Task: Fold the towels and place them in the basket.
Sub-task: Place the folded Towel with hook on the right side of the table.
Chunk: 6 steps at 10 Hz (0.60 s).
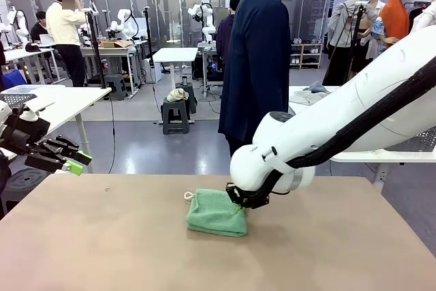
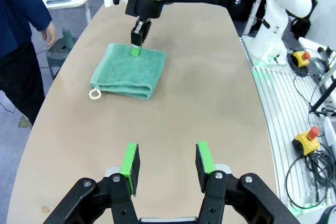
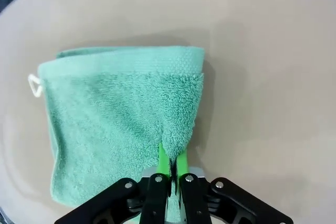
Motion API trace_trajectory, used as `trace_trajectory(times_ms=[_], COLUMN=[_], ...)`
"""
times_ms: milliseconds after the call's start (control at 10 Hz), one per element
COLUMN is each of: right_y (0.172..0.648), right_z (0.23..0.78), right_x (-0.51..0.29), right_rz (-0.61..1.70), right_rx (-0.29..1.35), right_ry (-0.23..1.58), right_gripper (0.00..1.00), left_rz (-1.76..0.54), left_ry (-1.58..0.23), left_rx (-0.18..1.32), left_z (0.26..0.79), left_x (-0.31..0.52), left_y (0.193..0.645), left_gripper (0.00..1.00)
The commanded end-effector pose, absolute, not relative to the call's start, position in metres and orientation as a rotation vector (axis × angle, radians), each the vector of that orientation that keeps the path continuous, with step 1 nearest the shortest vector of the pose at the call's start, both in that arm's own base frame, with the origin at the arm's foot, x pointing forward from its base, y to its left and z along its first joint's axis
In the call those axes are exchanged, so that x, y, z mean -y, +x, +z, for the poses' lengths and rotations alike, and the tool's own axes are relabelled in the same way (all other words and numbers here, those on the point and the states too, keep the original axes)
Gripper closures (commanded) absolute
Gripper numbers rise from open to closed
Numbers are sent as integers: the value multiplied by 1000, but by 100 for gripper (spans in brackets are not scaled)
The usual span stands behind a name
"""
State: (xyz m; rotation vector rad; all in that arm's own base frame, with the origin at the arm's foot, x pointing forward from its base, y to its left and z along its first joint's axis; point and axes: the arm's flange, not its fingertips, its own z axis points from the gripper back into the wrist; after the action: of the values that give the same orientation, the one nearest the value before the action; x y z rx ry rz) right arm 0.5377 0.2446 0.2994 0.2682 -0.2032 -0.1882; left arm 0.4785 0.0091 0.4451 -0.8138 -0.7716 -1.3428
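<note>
Your right claw (image 3: pixel 171 158) pinches the towel (image 3: pixel 115 114) edge; soft, limp, so grab both layers. Left claw (image 2: pixel 167 162) is spread.

The right arm (image 1: pixel 340 110) has smooth, rounded white shells, and a thick black cable (image 1: pixel 368 124) runs along it. The right gripper (image 3: pixel 171 159) is black with bright green pads (image 3: pixel 163 156). The left gripper (image 2: pixel 167 157) is alike: black angular links, round silver screws (image 2: pixel 86 184), green pads. The person (image 1: pixel 257 66) wears a dark navy coat.
</note>
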Motion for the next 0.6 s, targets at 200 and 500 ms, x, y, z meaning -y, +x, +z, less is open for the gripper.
trace_trajectory(times_ms=[200, 500], right_y=[563, 581], right_z=[271, 261], right_x=[-78, 23], right_rz=[-127, -20], right_rx=[246, 274], right_ry=[161, 125], right_gripper=[95, 95], left_rz=[-1352, -1352], left_ry=[-823, -823], left_rx=[778, 778], left_z=[447, 447], left_x=[-10, -10], left_y=[478, 478], left_gripper=[44, 44])
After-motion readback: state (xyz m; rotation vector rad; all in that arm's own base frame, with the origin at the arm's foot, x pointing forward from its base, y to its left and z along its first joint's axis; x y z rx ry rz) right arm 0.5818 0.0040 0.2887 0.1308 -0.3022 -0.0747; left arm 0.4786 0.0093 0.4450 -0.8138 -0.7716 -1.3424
